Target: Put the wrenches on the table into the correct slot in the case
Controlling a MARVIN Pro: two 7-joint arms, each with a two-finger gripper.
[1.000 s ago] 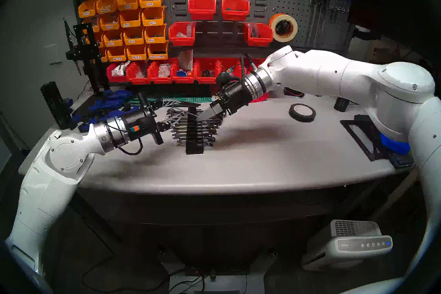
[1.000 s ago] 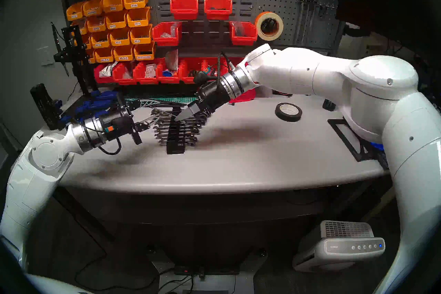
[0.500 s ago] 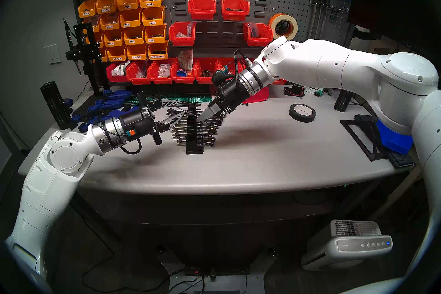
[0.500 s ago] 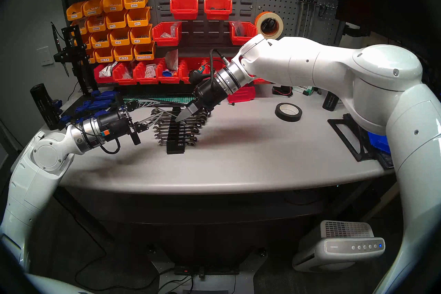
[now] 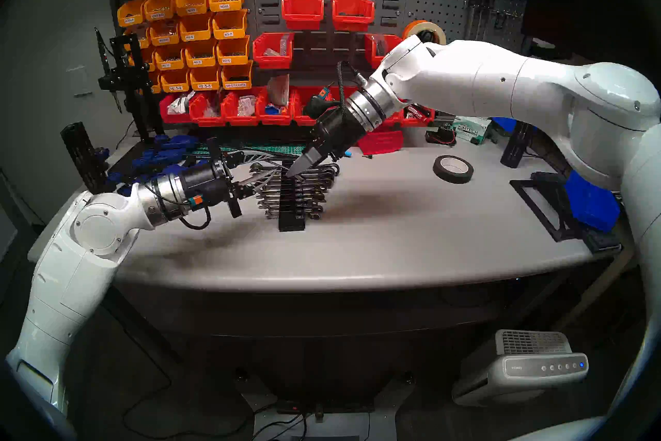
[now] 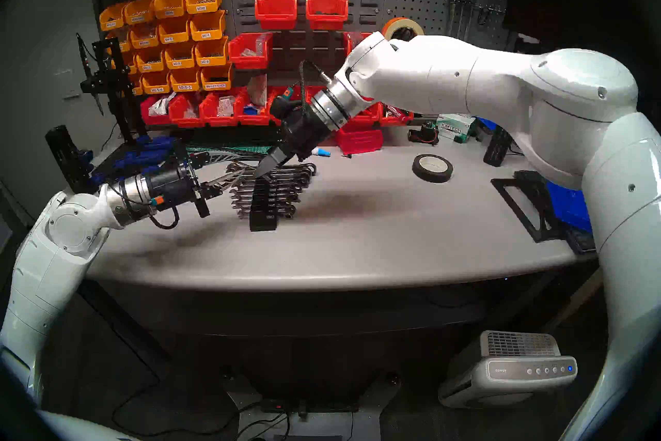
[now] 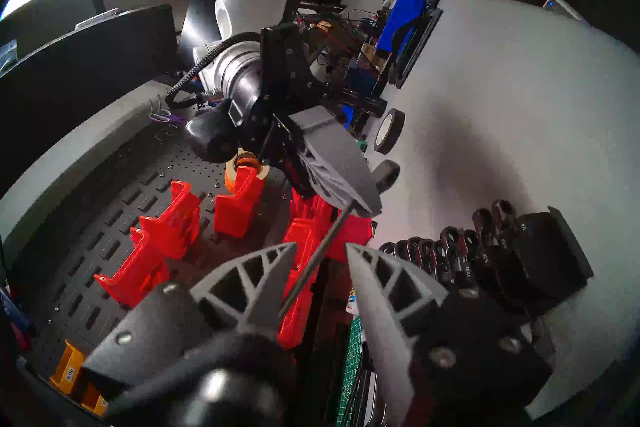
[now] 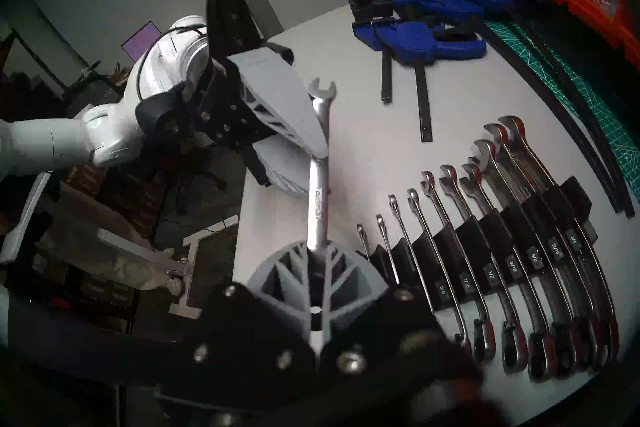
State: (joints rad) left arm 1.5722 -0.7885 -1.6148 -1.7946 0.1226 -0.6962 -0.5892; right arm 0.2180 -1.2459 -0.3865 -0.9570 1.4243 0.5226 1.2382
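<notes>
Right arm (image 5: pixel 465 89): has barely moved since a second ago; its gripper tip still hangs above the far end of the rack.
Table (image 5: pixel 393 243): wide grey worktop; no loose wrench can be made out on it.
Case (image 5: pixel 291 211): black stepped rack at centre, nearly every slot filled with racked wrenches (image 8: pixel 485 225); the far, tallest step looks empty.
Left gripper (image 7: pixel 322 244): partly open, level, its fingers either side of the carried wrench's shaft with a gap showing; no firm hold visible.
Right gripper (image 5: pixel 295 172): clamped tight on the wrench's ring end.
Wrench (image 8: pixel 318 208): chrome, in the air left of the rack, open jaw pointing away.
Risk: if the right gripper lets go before the left one closes, the wrench would likely drop, or swing into the rack and knock seated wrenches loose.
</notes>
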